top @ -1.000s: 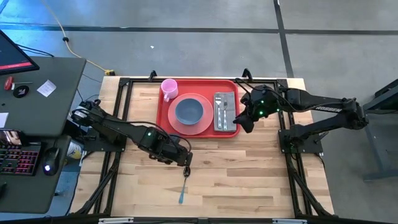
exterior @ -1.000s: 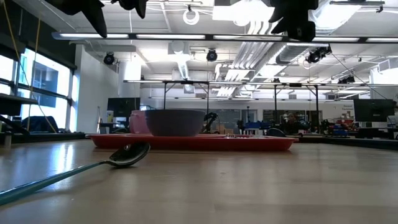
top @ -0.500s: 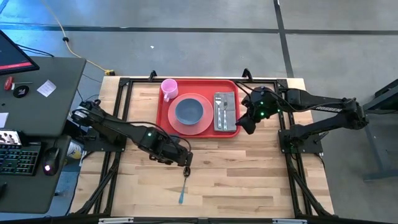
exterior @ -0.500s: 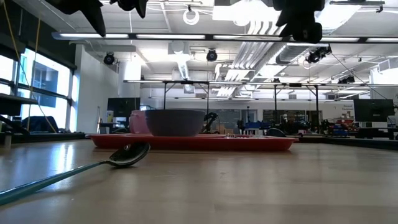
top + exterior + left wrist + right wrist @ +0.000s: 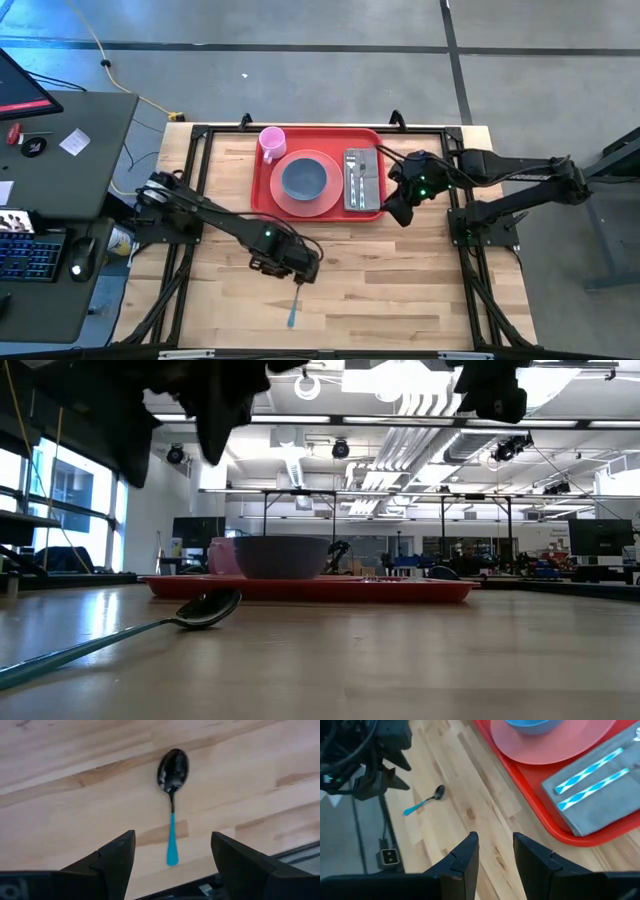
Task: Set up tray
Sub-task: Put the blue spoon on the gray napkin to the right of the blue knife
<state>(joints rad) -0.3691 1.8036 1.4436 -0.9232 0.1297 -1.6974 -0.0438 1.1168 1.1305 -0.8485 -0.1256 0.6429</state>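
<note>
The tray (image 5: 320, 171) lies flat at the far middle of the wooden table (image 5: 400, 280), its long side running across the table. It carries three groups of items. A pink cup (image 5: 271, 142) stands in the far-left corner. A round salmon-pink plate (image 5: 309, 183) sits in the middle, with a blue-grey bowl (image 5: 303, 179) resting on it. A grey napkin (image 5: 362, 180) lies along the right side of the tray, and two pieces of cutlery (image 5: 592, 779) with blue-and-white striped handles lie side by side on the napkin.

A spoon (image 5: 172, 785) with a dark bowl and a turquoise handle lies on the bare table, well apart from the tray on its near side. In the high view its handle points toward the near table edge.

The left gripper (image 5: 300, 268) hangs above the table just beside the spoon's bowl end. Its fingers (image 5: 112, 862) stand wide apart and hold nothing; the left wrist view shows the spoon between and beyond them, untouched.

The right gripper (image 5: 396, 210) hangs above the table just off the tray's near-right corner. Its fingers (image 5: 462, 857) stand a narrow gap apart and hold nothing; wood grain is visible between them.
</note>
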